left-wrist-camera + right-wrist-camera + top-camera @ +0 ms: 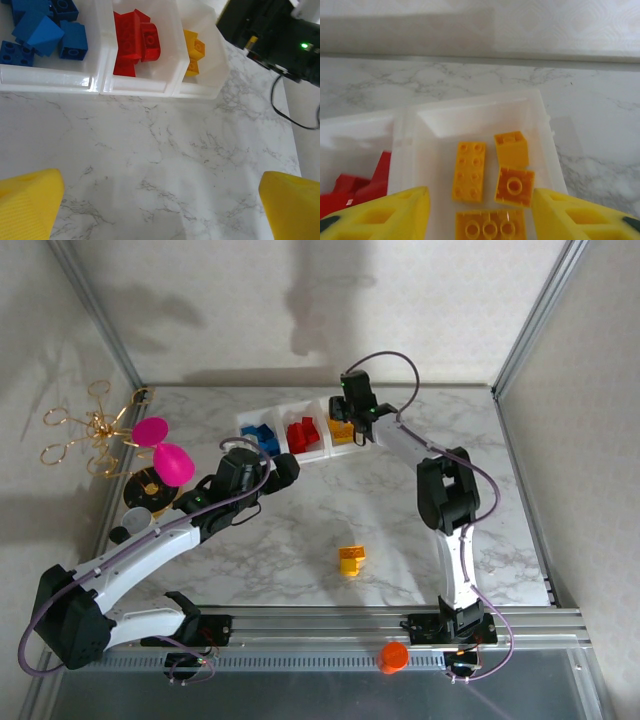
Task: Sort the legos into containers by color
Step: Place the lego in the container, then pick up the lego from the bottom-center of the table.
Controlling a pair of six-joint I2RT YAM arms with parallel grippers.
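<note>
The white three-compartment tray lies at the back of the table with blue legos, red legos and yellow legos each in their own compartment. My right gripper hovers over the yellow compartment. In the right wrist view it is open, and several yellow legos lie loose on the compartment floor below it. A few yellow legos rest on the marble in front. My left gripper is open over bare marble, just in front of the tray.
Two magenta discs, a gold wire piece and a small grey-and-yellow cup stand at the left. An orange object sits on the rail at the near edge. Aluminium frame posts border the table.
</note>
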